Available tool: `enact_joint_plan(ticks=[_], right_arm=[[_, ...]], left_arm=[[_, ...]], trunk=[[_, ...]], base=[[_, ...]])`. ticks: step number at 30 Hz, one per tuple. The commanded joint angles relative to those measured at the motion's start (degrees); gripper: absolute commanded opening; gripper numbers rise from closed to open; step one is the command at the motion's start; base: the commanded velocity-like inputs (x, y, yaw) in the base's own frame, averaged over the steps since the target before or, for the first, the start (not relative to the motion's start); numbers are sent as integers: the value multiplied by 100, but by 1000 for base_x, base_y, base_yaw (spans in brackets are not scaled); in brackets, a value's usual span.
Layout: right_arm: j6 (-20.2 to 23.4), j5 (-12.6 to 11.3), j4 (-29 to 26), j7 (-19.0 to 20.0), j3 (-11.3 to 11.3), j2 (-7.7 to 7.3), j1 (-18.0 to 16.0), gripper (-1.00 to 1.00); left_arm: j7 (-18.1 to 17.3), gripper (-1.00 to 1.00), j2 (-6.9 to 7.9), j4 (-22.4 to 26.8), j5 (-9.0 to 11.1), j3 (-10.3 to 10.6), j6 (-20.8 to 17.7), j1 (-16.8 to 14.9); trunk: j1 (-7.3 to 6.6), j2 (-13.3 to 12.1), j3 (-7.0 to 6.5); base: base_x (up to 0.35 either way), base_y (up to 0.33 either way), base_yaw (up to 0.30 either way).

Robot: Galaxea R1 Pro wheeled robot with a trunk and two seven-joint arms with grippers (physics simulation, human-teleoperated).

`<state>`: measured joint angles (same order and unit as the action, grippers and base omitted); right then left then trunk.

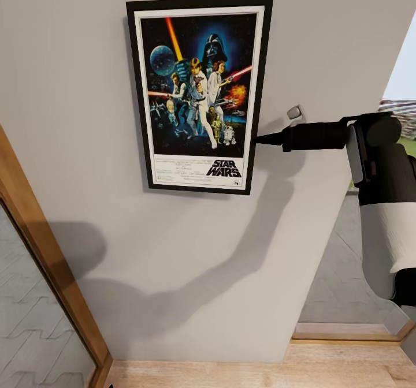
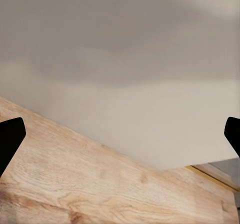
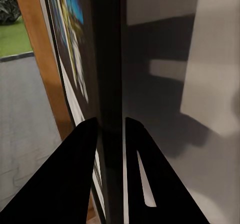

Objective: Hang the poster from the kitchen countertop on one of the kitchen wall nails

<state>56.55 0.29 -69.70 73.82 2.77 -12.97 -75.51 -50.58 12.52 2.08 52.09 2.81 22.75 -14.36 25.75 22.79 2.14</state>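
Now the right tool (image 1: 258, 140) grasps the poster (image 1: 199, 90) by its frame edge, against the wall (image 1: 202, 261); the left tool (image 2: 120, 134) is released.

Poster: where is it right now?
Head view: the poster is flat against the grey wall, upper centre, its right edge pinched by the right gripper, with a small wall fitting just right of it.

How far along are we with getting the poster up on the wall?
Mostly there. Done: the black-framed Star Wars poster is off the countertop and upright against the grey wall. In hand: the right gripper is clamped on its right edge; the right wrist view shows the fingers either side of the frame. Left: whether it hangs on a nail can't be seen, so release and check. The left gripper is open, idle.
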Motion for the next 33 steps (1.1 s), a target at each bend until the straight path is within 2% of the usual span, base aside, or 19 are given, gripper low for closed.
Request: enact_joint_plan(ticks=[1,33], right_arm=[[54,-2,0,21,5,-4,-8,-100],[49,-2,0,26,4,-4,-8,-100]], left_arm=[[-14,100,1,-6,26,30,28,-6],[-14,100,9,-6,29,35,28,-6]], trunk=[[4,14,14],[4,14,14]], base=[[0,0,0],[0,0,0]])
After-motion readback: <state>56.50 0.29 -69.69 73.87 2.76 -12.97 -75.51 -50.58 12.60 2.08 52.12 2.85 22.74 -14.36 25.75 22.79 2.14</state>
